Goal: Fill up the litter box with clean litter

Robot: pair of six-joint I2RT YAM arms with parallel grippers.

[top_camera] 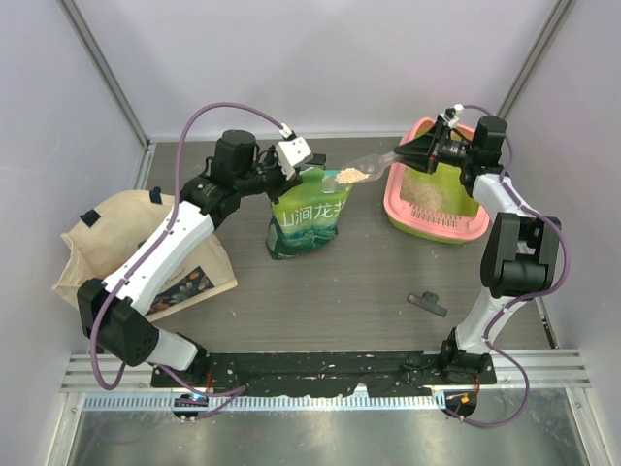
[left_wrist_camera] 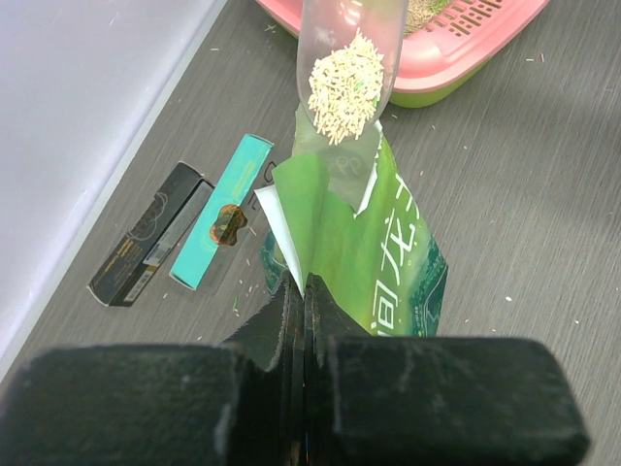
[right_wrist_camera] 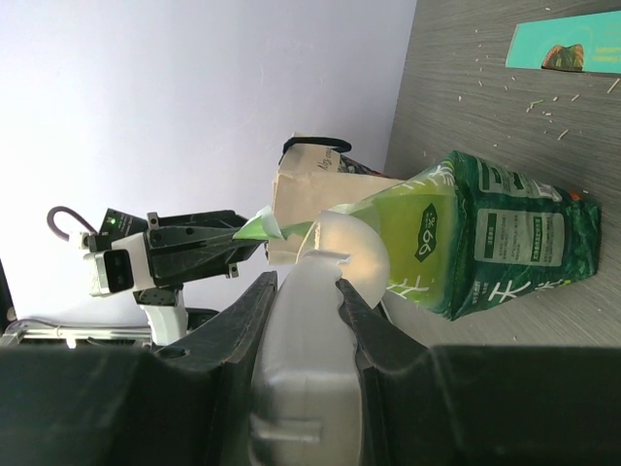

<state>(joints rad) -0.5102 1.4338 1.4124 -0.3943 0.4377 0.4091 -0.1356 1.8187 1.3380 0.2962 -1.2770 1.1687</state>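
Note:
The litter box (top_camera: 437, 218), pink rim with green basin, sits at the back right and holds some clean litter (top_camera: 434, 190); its corner shows in the left wrist view (left_wrist_camera: 456, 49). The green printed bag (top_camera: 306, 221) stands mid-table. My left gripper (top_camera: 288, 175) is shut on the bag's top edge (left_wrist_camera: 296, 254). My right gripper (top_camera: 415, 151) is shut on the handle of the clear plastic scoop (top_camera: 364, 171), seen in the right wrist view (right_wrist_camera: 306, 320). The scoop carries beige litter (left_wrist_camera: 344, 85) in the air between bag and box.
A beige tote bag (top_camera: 116, 243) lies at the left. Two flat packets, one black (left_wrist_camera: 146, 233) and one teal (left_wrist_camera: 221, 212), lie by the back wall. A small black clip (top_camera: 427, 302) lies near the right arm. Stray granules dot the table.

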